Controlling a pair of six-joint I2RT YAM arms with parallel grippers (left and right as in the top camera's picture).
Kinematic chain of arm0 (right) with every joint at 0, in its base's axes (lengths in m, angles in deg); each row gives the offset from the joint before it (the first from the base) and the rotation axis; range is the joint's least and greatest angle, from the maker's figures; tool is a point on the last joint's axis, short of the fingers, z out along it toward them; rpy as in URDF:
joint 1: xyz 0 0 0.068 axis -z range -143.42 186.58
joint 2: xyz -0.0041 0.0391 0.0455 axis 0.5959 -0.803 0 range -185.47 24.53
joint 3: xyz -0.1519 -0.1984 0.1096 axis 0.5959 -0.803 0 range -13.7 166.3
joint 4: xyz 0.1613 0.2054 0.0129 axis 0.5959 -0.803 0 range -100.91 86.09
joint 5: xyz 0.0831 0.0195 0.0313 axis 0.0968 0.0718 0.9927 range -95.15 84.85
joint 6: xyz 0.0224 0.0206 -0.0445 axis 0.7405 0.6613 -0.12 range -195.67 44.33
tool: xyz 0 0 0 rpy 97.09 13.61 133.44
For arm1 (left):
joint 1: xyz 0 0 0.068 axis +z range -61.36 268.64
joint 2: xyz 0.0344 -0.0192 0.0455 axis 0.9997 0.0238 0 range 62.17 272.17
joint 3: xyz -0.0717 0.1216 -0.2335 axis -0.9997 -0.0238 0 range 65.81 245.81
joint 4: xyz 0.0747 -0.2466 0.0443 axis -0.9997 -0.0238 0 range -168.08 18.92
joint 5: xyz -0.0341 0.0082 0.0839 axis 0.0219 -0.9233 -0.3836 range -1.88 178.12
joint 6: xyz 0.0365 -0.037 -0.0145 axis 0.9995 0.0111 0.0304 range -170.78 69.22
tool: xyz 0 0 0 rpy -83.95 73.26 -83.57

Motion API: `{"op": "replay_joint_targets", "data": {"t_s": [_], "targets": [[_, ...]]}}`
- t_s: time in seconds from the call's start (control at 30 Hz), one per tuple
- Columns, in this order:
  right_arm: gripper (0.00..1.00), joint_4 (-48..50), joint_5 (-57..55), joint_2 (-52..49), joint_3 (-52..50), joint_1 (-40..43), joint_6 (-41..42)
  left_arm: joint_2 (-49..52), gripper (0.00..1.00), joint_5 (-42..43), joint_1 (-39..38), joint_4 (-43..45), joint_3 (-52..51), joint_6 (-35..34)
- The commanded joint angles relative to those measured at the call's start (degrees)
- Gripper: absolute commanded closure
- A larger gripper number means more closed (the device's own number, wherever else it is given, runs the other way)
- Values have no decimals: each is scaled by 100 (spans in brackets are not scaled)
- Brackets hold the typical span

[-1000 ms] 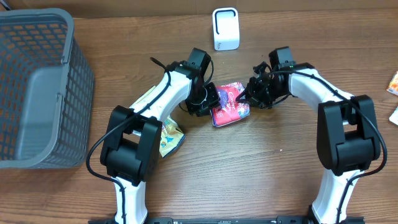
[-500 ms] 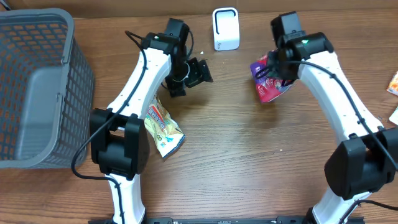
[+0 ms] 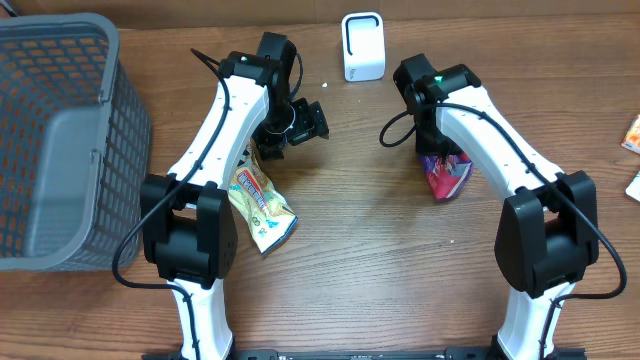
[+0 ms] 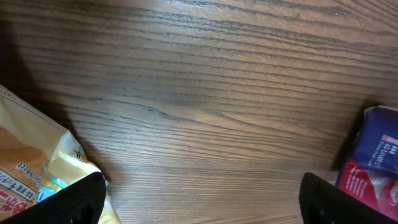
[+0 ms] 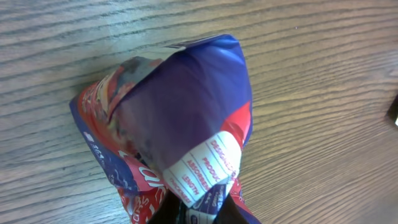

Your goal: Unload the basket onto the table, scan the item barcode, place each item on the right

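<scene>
The item is a red and blue packet [image 3: 447, 176], crumpled and hanging from my right gripper [image 3: 433, 152] right of the table's middle. In the right wrist view the packet [image 5: 180, 112] fills the centre, with my right gripper [image 5: 199, 210] shut on its lower end beside a white printed label. Its barcode is hidden. The white scanner [image 3: 363, 46] stands at the back centre, apart from the packet. My left gripper [image 3: 300, 122] is open and holds nothing. In the left wrist view the left gripper [image 4: 202, 205] spans bare wood, with the packet [image 4: 376, 162] at the right edge.
A yellow snack bag [image 3: 262, 205] lies beside the left arm and shows at the left in the left wrist view [image 4: 31, 168]. A grey mesh basket [image 3: 60, 140] fills the far left. Other small packets [image 3: 632, 132] lie at the right edge.
My left gripper opened, let go of the packet and drew back to the left. The right gripper lifted the packet away to the right, then brought it lower, nearer the table's middle.
</scene>
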Motion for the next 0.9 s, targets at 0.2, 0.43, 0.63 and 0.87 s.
{"op": "replay_joint_targets", "data": {"t_s": [0.2,0.43,0.63,0.87], "targets": [[70,-120,1495,-96,4,-581,286,44,0,-94,26,-4,118,313],[44,-232,2415,-94,466,-776,179,44,0,-94,26,-7,118,317],[3,-1062,2889,-85,2022,-164,-358,44,0,-157,20,-28,118,361],[1,-1209,3209,-109,2317,988,-658,46,0,-155,20,-31,118,378]]}}
